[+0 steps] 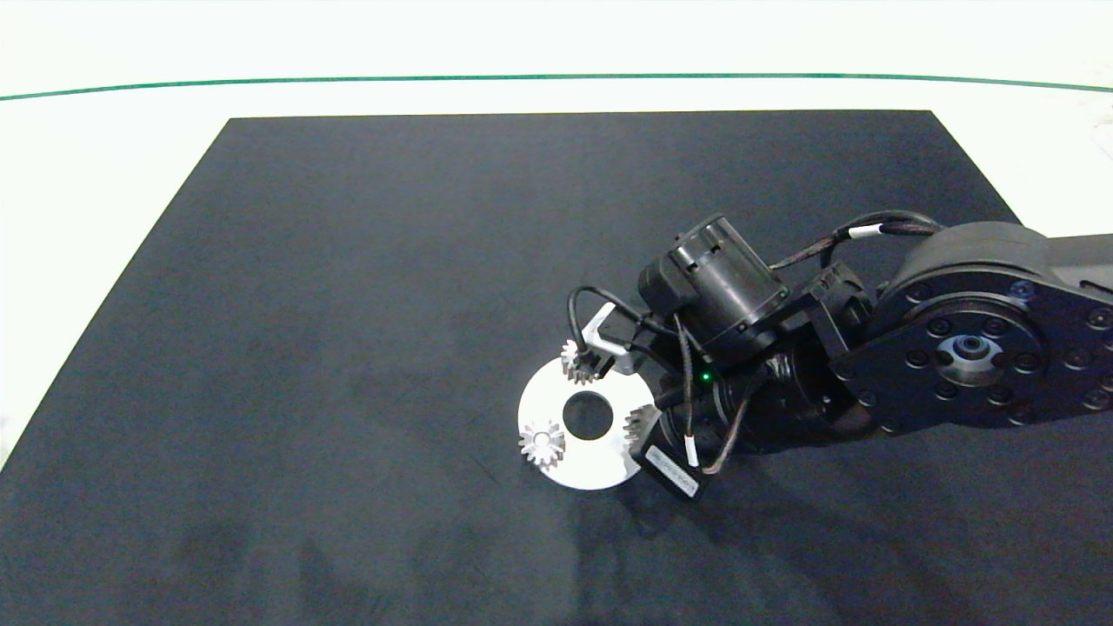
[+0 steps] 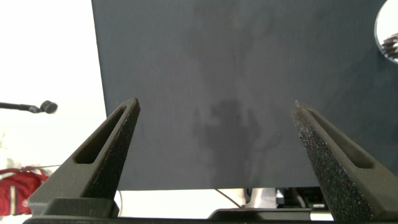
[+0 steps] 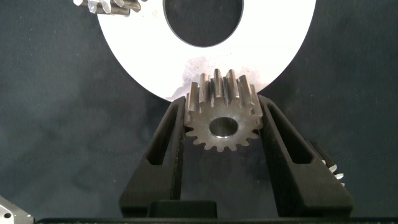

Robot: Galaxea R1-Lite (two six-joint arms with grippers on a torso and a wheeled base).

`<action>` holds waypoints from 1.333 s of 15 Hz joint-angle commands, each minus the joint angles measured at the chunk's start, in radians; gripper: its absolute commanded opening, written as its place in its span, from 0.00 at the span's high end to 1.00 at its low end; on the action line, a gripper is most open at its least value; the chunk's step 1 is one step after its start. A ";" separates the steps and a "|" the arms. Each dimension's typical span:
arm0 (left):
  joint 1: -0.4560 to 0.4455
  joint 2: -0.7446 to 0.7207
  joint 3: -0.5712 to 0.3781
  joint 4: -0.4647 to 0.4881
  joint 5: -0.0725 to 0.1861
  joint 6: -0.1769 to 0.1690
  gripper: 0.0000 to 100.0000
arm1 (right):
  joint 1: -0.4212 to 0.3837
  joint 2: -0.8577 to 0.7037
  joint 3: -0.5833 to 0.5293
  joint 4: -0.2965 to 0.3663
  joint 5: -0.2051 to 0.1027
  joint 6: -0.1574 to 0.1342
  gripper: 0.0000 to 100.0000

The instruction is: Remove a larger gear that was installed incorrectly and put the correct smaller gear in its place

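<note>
Smaller gear (image 3: 222,118) sits clamped between the right claw (image 3: 222,134) fingers at the silver disc's (image 3: 155,59) right rim, bore upright; left claw (image 2: 214,134) gapes apart.

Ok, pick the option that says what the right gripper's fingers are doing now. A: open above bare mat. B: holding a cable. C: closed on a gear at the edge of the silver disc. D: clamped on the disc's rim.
C: in the right wrist view the right gripper has a finger pressed against each side of the gear at the edge of the silver disc.
</note>
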 commanded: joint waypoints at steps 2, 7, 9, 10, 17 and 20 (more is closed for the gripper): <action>0.000 0.000 0.007 0.005 0.000 0.004 0.00 | 0.000 0.000 -0.003 0.002 0.000 -0.002 0.00; 0.000 0.000 0.007 0.005 0.000 0.004 0.00 | 0.003 -0.007 -0.012 -0.012 0.000 -0.002 0.00; 0.000 0.000 0.007 0.005 0.000 0.004 0.00 | 0.003 -0.017 -0.010 -0.014 0.000 -0.002 0.00; 0.000 0.000 0.007 0.005 0.000 0.004 0.00 | 0.003 -0.027 -0.010 -0.014 0.000 -0.002 0.00; 0.000 -0.001 0.008 0.005 0.000 0.004 0.00 | -0.043 -0.089 -0.006 -0.014 0.000 0.000 0.00; 0.000 -0.001 0.007 0.005 0.000 0.004 0.00 | -0.050 -0.094 -0.007 -0.014 0.003 0.000 0.00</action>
